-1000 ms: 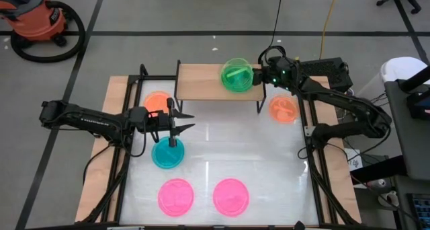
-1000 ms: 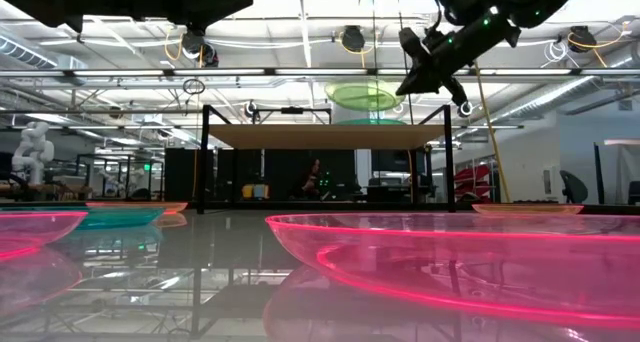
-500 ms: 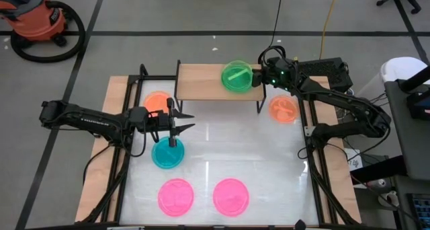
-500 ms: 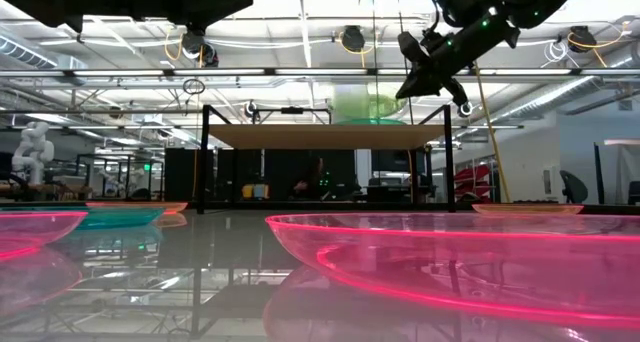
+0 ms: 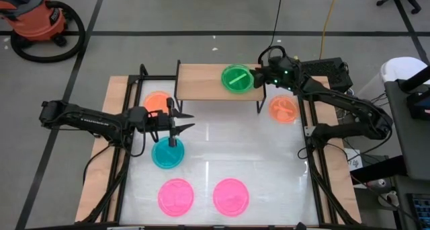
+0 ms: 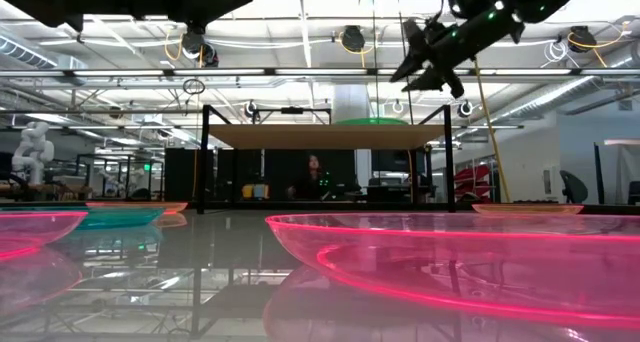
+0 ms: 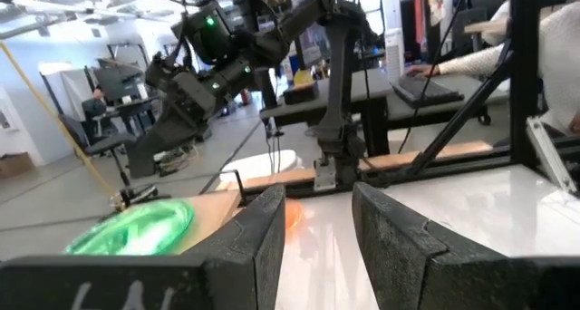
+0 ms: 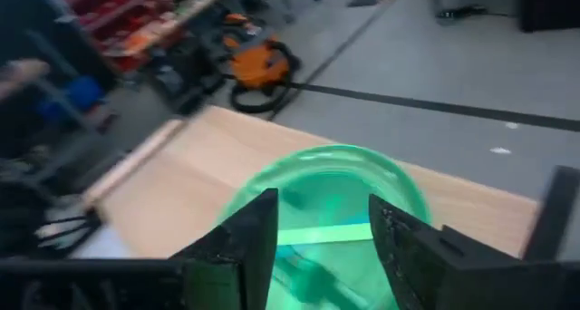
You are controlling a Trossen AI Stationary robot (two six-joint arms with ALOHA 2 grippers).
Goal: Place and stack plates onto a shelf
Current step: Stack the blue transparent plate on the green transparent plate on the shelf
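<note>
**Desk:** Your right gripper (image 5: 256, 77) hangs at the right end of the shelf (image 5: 198, 82), fingers spread apart, the green plate (image 5: 236, 77) lying on the board just ahead of its tips. Is anything held?

**Floor:** Nothing that shows. In the right wrist view the two dark fingers (image 8: 245, 233) stand either side of the green plate (image 8: 331, 206) with a gap, and in the low view the right gripper (image 6: 425, 57) sits above the board, the plate's rim flat on the wood. You are at the release step, by the look of it.

**Desk:** And your left gripper (image 5: 176, 127)?

**Floor:** Waiting with fingers open, well above the cyan plate (image 5: 167, 152), which lies directly below it on the white tabletop (image 5: 255, 156). One orange plate (image 5: 157, 101) rests behind it, beside the shelf's left legs.

**Desk:** What else is off the shelf?

**Floor:** A second orange plate (image 5: 283, 109) sits below and to the side of your right gripper; two pink plates (image 5: 230, 196) lie well apart from both arms.

**Desk:** So the next move?

**Floor:** You would likely lift the right gripper clear without nudging the green plate, then reach for the nearest orange one. Stacking calls for centring each plate over the one beneath.
</note>
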